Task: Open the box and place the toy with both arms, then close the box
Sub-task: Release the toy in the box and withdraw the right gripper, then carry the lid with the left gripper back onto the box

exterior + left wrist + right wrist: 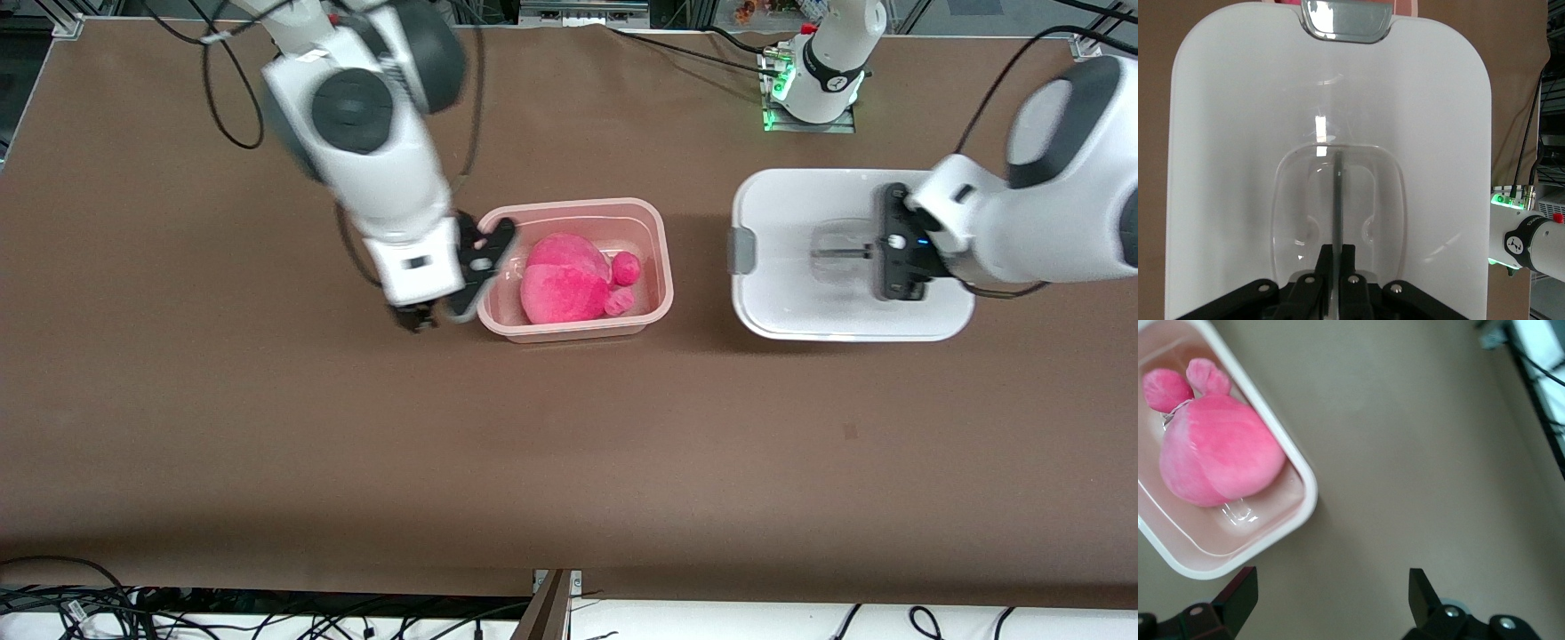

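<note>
The pale pink tub stands open in the middle of the table with the hot-pink plush toy lying in it. The white lid, with a grey clip, is off the tub, beside it toward the left arm's end. My left gripper is shut on the lid's clear handle; in the left wrist view the fingertips pinch the handle's thin bar over the lid. My right gripper is open and empty at the tub's end toward the right arm; its wrist view shows tub and toy.
The left arm's base with a green light stands at the table's back edge, near the lid; it also shows in the left wrist view. Black cables lie along the table's front edge.
</note>
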You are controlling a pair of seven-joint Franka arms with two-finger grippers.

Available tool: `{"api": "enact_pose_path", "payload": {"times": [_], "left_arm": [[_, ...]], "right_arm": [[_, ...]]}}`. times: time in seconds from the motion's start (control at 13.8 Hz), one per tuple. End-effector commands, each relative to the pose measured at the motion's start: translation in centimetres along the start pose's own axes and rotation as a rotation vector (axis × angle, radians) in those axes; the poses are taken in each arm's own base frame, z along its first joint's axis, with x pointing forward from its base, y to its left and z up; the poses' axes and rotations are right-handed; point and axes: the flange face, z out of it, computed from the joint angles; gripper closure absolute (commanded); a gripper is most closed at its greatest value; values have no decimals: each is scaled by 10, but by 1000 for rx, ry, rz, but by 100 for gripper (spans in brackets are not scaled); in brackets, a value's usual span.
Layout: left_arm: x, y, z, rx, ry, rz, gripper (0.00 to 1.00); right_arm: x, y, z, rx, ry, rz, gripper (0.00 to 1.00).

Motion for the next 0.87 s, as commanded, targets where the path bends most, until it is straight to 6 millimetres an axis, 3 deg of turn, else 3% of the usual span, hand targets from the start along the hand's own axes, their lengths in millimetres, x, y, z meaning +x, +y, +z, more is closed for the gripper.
{"api": "enact_pose_path", "payload": {"times": [0.0,0.22,0.36,0.51,0.65,0.8], "left_arm": [[80,7,15,20,2,-4,100],[152,8,46,38,18,60,100],[211,24,57,109,44,44,100],[260,32,83,149,57,-10,100],[294,36,103,194,75,-9,100],[316,37,126,229,66,-32,100]], "right_arm": [[-69,73,-29,104,26,172,0],[-132,103,-87,20,-1,319,0],[-168,101,-99,-13,-35,439,0],[-195,81,-108,-33,-53,579,0],[-211,61,-108,-54,-64,718,0],[-237,68,-102,-63,-74,819,0]]}}
